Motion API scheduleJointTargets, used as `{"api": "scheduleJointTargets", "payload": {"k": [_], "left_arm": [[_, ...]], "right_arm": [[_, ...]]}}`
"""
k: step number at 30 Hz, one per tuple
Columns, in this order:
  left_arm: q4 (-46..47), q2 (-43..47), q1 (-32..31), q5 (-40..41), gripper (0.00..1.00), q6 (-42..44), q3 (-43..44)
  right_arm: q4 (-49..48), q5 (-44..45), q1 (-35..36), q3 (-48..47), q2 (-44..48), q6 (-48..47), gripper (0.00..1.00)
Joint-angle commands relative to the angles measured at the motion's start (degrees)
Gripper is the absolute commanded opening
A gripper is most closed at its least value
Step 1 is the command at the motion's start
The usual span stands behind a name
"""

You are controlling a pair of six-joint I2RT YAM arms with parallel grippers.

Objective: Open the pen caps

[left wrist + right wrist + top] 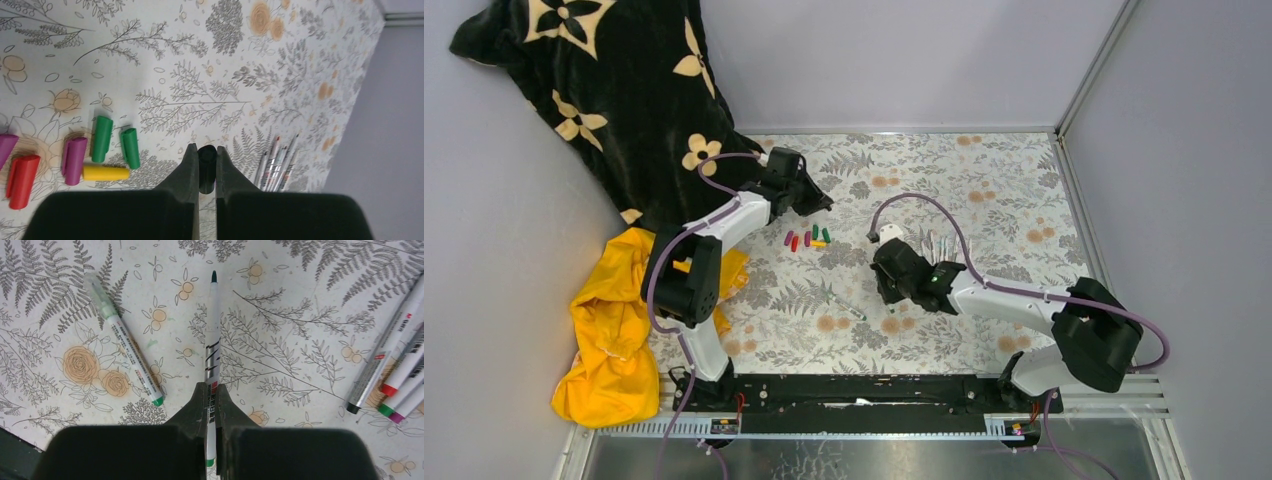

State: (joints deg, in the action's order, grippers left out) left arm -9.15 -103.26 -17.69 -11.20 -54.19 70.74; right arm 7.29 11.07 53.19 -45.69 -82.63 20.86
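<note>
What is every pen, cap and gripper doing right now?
left gripper: shut on dark cap
right gripper: shut on held pen, tip bare
six loose caps: off their pens, lying flat
grouped pens: uncapped, lying side by side
lone pen: lying flat, see-through cap looks on

Pen caps [102, 139] smooth glossy plastic; table cover [200, 75] matt, printed; blanket [614, 100] fuzzy cloth.
</note>
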Motion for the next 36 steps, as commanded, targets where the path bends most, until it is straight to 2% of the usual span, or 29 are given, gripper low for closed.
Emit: {"api": "scheduleJointTargets", "payload": {"k": [1,7,11,17,23,31,36], "left_arm": [[-5.07,0.03,-1.38,5.77,0.0,5.83,1.46],[-7.67,0.16,-1.68,11.67,0.01,6.68,-4.3],[-8.01,0.15,-1.64,14.58,0.15,6.11,-6.3],[-7.74,0.22,-1.64,16.58,0.23,4.81,-8.01],[-7.41,-0.28,-1.62,17.33,0.36,4.71,-8.57],[-7.43,1.02,-1.63,18.49,0.37,4.15,-9.13],[-7.45,3.01,-1.64,17.63,0.38,3.33,-9.56]], "right_arm": [[2.41,6.23,-1.96,-3.27,3.34,0.66,0.0],[3.77,9.15,-8.14,-3.7,1.98,1.7,0.0],[3.42,9.23,-10.75,-4.33,-0.38,1.51,0.0],[2.68,9.39,-12.77,-5.71,-5.08,0.78,0.0],[1.47,9.18,-14.8,-5.8,-8.11,0.89,0.0],[1.04,9.02,-16.52,-6.12,-10.55,0.41,0.0],[1.82,10.29,-17.18,-6.79,-11.74,0.07,0.06]]}}
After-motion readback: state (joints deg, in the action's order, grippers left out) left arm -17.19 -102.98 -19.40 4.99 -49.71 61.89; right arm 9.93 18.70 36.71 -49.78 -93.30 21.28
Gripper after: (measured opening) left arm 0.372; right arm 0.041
